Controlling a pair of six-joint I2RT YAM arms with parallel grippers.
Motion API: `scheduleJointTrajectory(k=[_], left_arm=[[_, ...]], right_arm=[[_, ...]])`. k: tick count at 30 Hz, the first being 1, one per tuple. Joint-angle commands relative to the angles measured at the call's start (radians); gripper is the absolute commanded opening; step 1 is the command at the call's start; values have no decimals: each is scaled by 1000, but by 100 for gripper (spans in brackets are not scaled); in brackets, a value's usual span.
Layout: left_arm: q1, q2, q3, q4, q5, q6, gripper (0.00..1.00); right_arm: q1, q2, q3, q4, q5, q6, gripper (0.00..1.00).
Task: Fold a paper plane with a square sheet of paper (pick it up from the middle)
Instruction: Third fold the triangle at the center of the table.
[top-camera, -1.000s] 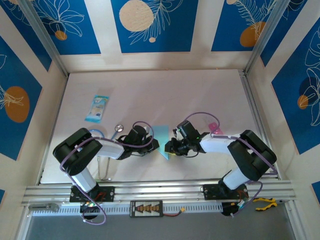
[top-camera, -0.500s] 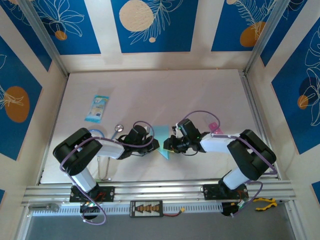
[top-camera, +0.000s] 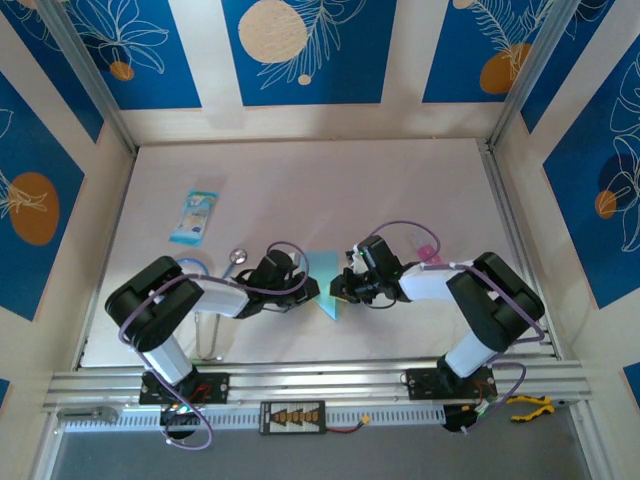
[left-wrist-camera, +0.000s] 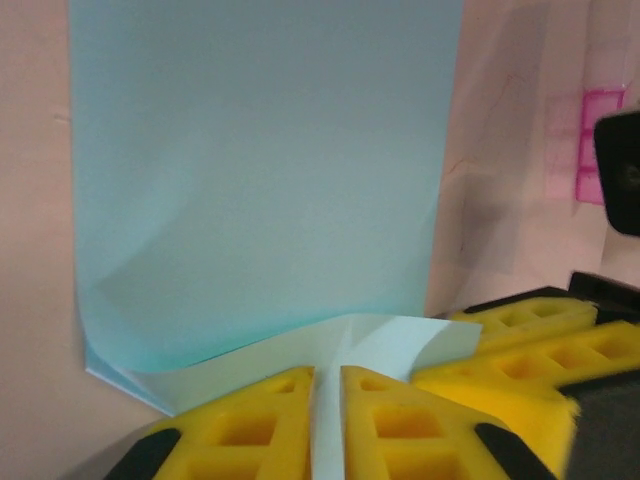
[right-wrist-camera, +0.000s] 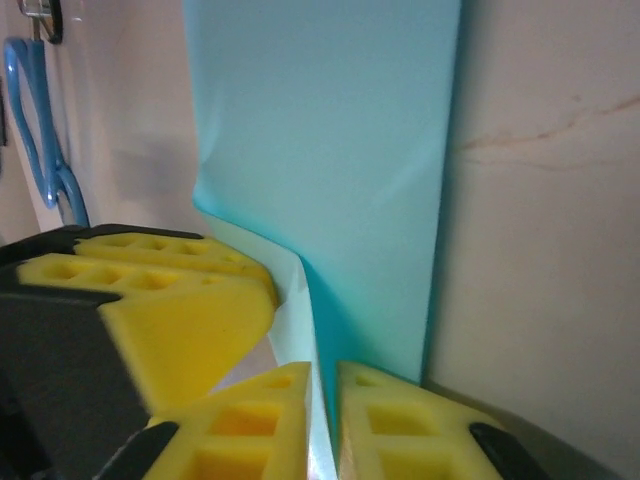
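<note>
Thin light-blue square paper sheet (top-camera: 323, 268) lying smooth at centre of pale matte table (top-camera: 300, 190), near edge curling upward. Left gripper (left-wrist-camera: 327, 385) pinching raised edge between yellow waffle-moulded pads. Right gripper (right-wrist-camera: 322, 385) clamping same edge just beside it.

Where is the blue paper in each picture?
Top view: the sheet of paper is mid-table, between the left claw and the right claw.
Left wrist: it covers the upper middle, pinched at the bottom by the left claw.
Right wrist: upper middle, running down into the right claw.
Shared landmark: both claws meeting at the sheet's edge.
</note>
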Motion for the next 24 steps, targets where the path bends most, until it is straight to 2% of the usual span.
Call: scheduleJointTrajectory(k=[1, 7, 11, 15, 24], left_arm=[[3, -49, 41, -64, 18, 57, 19], [53, -85, 192, -281, 26, 204, 26], [96, 3, 308, -360, 90, 264, 26], [104, 117, 437, -433, 149, 315, 22], [104, 259, 536, -548, 130, 378, 18]], right_arm=[[-6, 21, 14, 2, -21, -20, 9], [-4, 35, 1, 19, -24, -22, 3], [-3, 42, -1, 29, -24, -18, 2], [-1, 43, 2, 26, -23, -17, 2], [-1, 39, 13, 9, -29, -37, 2]])
